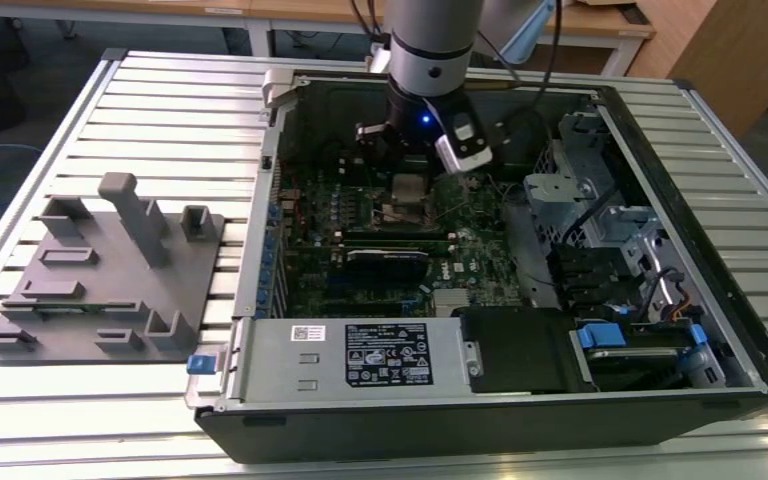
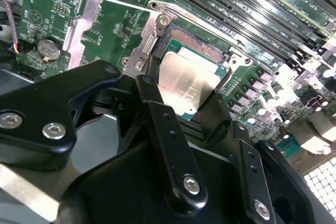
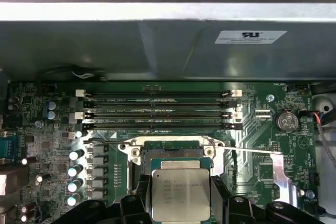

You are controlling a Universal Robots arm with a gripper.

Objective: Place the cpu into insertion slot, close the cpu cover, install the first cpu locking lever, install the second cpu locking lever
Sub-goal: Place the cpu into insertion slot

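gripper (image 2: 182, 100) is clamped on the cpu (image 3: 180, 195), with the fingers (image 2: 157, 119) pinching two opposite edges. The chip sits right over the insertion slot (image 3: 172, 153) and partly covers it. We can't tell if it's touching. cpu cover (image 2: 83, 24) is flipped open to the side. We'd treat the cpu as light, rigid and slick-topped with a fragile underside: hold by the edges only, keep it level.

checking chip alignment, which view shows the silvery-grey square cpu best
The first wrist view: the small square silvery-grey cpu faces the camera squarely, nearly its whole top showing, held in the black gripper. The second wrist view shows it at a slant, its edges behind the fingers. The exterior view shows it as a pale square.
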